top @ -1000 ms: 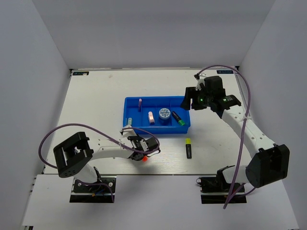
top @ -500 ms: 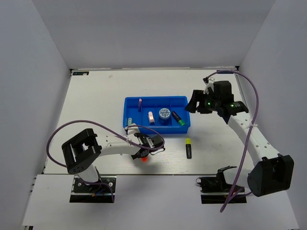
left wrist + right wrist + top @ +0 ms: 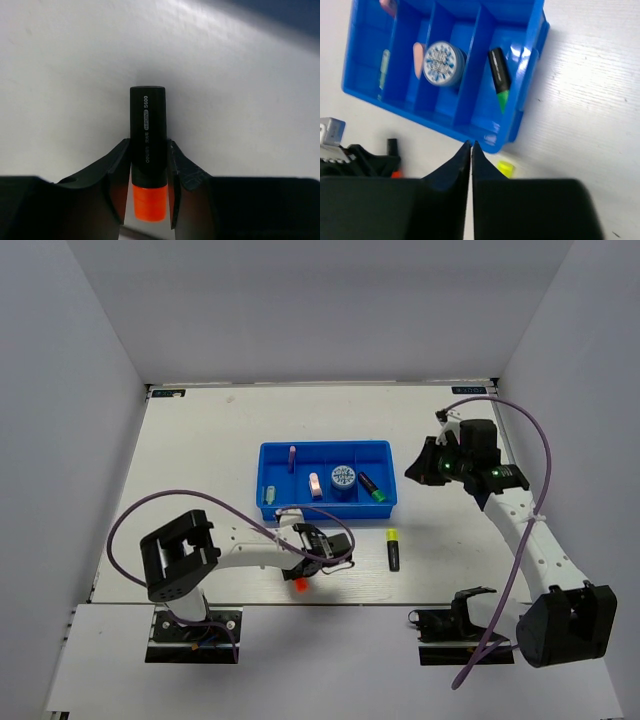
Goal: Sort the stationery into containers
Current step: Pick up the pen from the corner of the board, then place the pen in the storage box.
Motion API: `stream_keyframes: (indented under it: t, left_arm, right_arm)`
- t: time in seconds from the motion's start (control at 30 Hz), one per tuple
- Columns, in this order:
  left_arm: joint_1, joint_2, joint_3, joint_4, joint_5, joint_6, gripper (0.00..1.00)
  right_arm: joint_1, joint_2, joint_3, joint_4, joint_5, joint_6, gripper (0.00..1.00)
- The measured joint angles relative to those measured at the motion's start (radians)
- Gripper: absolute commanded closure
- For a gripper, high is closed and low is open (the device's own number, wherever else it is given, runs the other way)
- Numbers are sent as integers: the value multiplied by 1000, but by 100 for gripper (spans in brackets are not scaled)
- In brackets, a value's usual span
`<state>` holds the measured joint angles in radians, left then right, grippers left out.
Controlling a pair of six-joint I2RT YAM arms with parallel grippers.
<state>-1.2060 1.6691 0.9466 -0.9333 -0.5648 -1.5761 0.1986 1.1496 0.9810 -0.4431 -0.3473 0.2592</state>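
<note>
Left wrist view: the orange-capped marker [image 3: 148, 129] is clamped by the left gripper [image 3: 148, 156]; the right gripper [image 3: 471, 146] is closed, empty.

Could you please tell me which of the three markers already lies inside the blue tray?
The green-capped marker, in the tray's rightmost compartment. The yellow-capped one lies on the table; the orange-capped one sits between the left fingers.

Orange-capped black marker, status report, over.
Left gripper shut on orange-capped black marker. Right gripper shut, empty. Nothing between marker and blue plastic tray.
</note>
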Motion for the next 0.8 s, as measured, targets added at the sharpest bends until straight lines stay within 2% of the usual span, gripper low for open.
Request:
stream_keyframes:
  t: [0.2,0.23,0.27,0.33,0.37,0.43,0.57,0.8]
  left_arm:
    - [-111,26,194,-148,34,142,99]
    - [-118,24,244,-166,30,173,99]
    - [-119,23,288,-179,24,200,99]
    - [-114,21,386,-191,10,278,99]
    - [-106,21,431,-191,5,325,99]
    - [-79,21,501,-163,8,414,99]
    - [27,40,585,-65,55,572,99]
    - [180,327,957,56,172,769,99]
  right_arm:
    - [-26,7,-6,-103,-61,-105,100]
    - [-31,16,-5,-125,-77,-127,95]
    - [-34,24,-6,-148,-90,-148,64]
    - [-39,25,-19,-180,-109,-196,31]
    - [-41,20,-31,-189,-116,-218,26]
    - [-43,-4,-70,-198,-124,-261,25]
    - [-46,-59,-147,-219,-127,-297,29]
    - [-48,-97,-174,-241,-128,-319,31]
